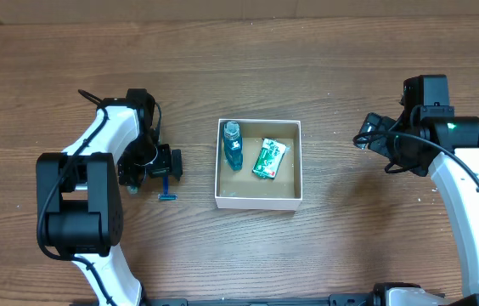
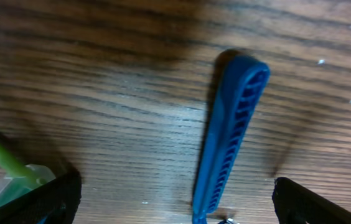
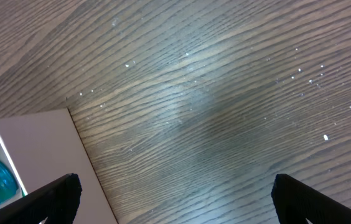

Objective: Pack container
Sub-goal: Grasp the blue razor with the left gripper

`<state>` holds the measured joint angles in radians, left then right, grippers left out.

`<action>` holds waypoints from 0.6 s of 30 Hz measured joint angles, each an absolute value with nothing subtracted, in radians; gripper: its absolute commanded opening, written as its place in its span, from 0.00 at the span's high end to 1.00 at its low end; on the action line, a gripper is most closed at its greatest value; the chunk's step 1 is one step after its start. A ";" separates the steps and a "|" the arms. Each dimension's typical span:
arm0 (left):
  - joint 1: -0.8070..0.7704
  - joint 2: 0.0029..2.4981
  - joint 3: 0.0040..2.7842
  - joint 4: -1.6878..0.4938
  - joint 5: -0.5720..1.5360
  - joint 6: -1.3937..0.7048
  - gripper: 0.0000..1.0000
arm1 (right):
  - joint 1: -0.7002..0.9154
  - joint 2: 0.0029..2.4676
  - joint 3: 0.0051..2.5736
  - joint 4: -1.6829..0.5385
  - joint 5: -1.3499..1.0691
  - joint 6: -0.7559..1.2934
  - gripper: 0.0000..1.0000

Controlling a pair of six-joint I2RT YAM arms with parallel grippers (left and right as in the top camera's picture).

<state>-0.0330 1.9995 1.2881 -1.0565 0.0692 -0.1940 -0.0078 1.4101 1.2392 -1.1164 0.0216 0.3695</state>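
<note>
straddling razor [image 2: 231, 137], left end effector [image 2: 174, 198] spread, container [image 1: 256, 202] between, right end effector [image 3: 175, 196] spread empty

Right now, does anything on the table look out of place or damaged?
Nothing is spilled or broken. The blue razor and a green item with a clear part lie outside the box, on the table to its left, under the open left gripper. The blue bottle and the green packet already lie inside the box.
</note>
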 measured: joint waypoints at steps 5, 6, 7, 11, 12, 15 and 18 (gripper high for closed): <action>-0.032 2.004 1.290 -1.055 0.052 -0.212 0.45 | -0.008 1.410 1.239 -1.117 0.017 0.369 0.00; -0.032 2.006 1.290 -1.058 0.046 -0.211 0.53 | -0.008 1.410 1.239 -1.117 0.015 0.369 0.00; -0.032 2.006 1.290 -1.061 0.045 -0.208 0.59 | -0.008 1.410 1.239 -1.117 0.014 0.369 0.00; -0.032 2.011 1.290 -1.078 0.046 -0.208 0.86 | -0.008 1.410 1.239 -1.117 0.014 0.369 0.00; -0.032 2.011 1.290 -1.081 0.049 -0.210 0.91 | -0.008 1.410 1.239 -1.117 0.015 0.369 0.00; -0.032 2.012 1.291 -1.087 0.051 -0.208 0.96 | -0.008 1.410 1.239 -1.117 0.014 0.369 0.00; -0.032 2.012 1.293 -1.102 0.052 -0.210 0.96 | -0.008 1.410 1.239 -1.117 0.015 0.369 0.00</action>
